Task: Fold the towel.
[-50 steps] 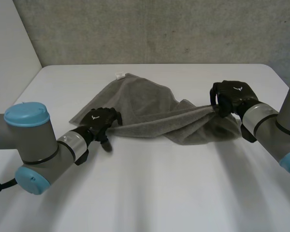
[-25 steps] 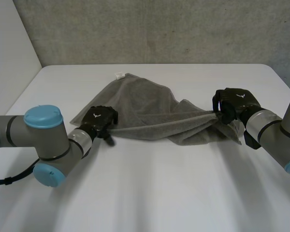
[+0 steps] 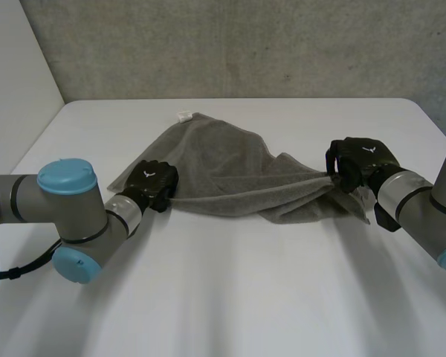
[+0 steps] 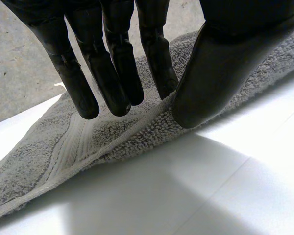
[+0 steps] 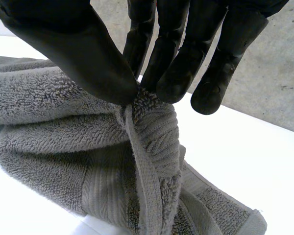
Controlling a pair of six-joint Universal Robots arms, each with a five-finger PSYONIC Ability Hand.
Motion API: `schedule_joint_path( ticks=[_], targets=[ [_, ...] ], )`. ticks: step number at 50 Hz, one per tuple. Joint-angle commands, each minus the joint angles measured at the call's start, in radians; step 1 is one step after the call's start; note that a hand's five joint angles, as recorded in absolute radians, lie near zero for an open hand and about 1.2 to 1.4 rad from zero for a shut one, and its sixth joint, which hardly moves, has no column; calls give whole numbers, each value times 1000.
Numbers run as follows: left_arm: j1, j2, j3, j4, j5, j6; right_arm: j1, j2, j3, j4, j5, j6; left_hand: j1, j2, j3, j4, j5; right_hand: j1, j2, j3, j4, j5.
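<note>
**Head view.** Grey towel [image 3: 223, 167] lies part-spread on the white counter [image 3: 245, 297]. Its near edge is pulled into a line between the two hands. The left hand [image 3: 154, 182] has one end of that edge and the right hand [image 3: 360, 160] has the other, so the towel's long axis runs hand to hand. The bulk of the cloth lies beyond both hands. A small white tag [image 3: 183, 116] sits at the far corner, nearer the left hand.

**Left wrist view.** Straight fingers [image 4: 115, 73] lie on top of the hem with the thumb [image 4: 215, 73] against it. The edge is nipped between them and raised just off the counter under the palm.

**Right wrist view.** The right hand's thumb and fingertips clamp a bunched corner. The rest of the cloth heaps just below the fingertips.

**Judgement.** Both ends look secured. The fold likely turns on carrying this held edge away from the robot, over the cloth beyond the hands. Neither hand looks better placed, so both would need to move together.
</note>
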Motion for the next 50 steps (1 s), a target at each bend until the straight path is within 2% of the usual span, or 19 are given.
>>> schedule_joint_path(
  ticks=[1,9,14,16,17,19,23,25,28,30,31,33,34,36,37,39,44,50],
  targets=[
    [0,-9,5,7,2,3,-4,-15,-3,2,-15,1,-185,-192,-190,-196,-189,81,121,77,63,78],
    [1,-57,48,0,0,18,-7,-22,-8,13,-24,4,-264,-271,-269,-276,-269,81,121,77,63,78],
    [6,-69,67,-5,0,26,-7,-28,-10,30,-26,2,-200,-207,-205,-211,-204,81,121,77,63,78],
    [9,-69,68,-3,0,26,-7,-33,-11,31,-26,2,28,21,23,17,23,81,121,77,63,78],
    [9,-69,68,-3,0,26,-7,-35,-13,31,-26,4,29,22,24,18,25,81,121,77,63,78],
    [15,-58,73,-7,0,24,-7,-35,-17,34,-27,4,400,393,395,388,395,81,121,77,63,78],
    [31,-17,71,-10,2,23,-9,-44,-26,48,-30,-1,402,395,397,390,397,81,121,77,63,78],
    [54,81,44,-17,0,15,-12,-73,-59,89,-35,-4,402,395,397,390,397,81,121,77,63,78],
    [61,139,19,-19,3,12,-14,-94,-79,128,-46,-5,402,395,397,390,397,81,121,77,63,78],
    [67,262,-36,-19,10,10,-17,-143,-134,220,-85,-31,402,395,397,390,397,81,121,77,63,78],
    [67,262,-36,-19,10,10,-17,-144,-134,220,-86,-31,402,395,397,390,397,81,121,77,63,78],
    [72,397,-79,-16,11,7,-30,-197,-203,318,-130,-85,402,395,397,390,397,81,121,77,63,78],
    [72,397,-79,-16,11,7,-30,-197,-203,318,-130,-85,402,395,397,390,397,81,121,77,63,78],
    [74,538,-105,-13,13,-8,-43,-260,-272,384,-144,-135,402,395,397,390,397,81,121,77,63,78],
    [74,538,-105,-13,13,-8,-43,-260,-272,384,-144,-136,402,395,397,390,397,81,121,77,63,78],
    [74,654,-113,-13,14,-45,-43,-315,-363,454,-144,-165,402,395,397,390,397,81,121,77,63,78],
    [80,768,-110,-11,19,-118,-41,-358,-488,557,-153,-176,402,395,397,390,397,81,121,77,63,78],
    [129,769,-111,-17,19,-139,-43,-358,-539,637,-153,-261,402,395,397,390,397,81,121,77,63,78]
  ],
)
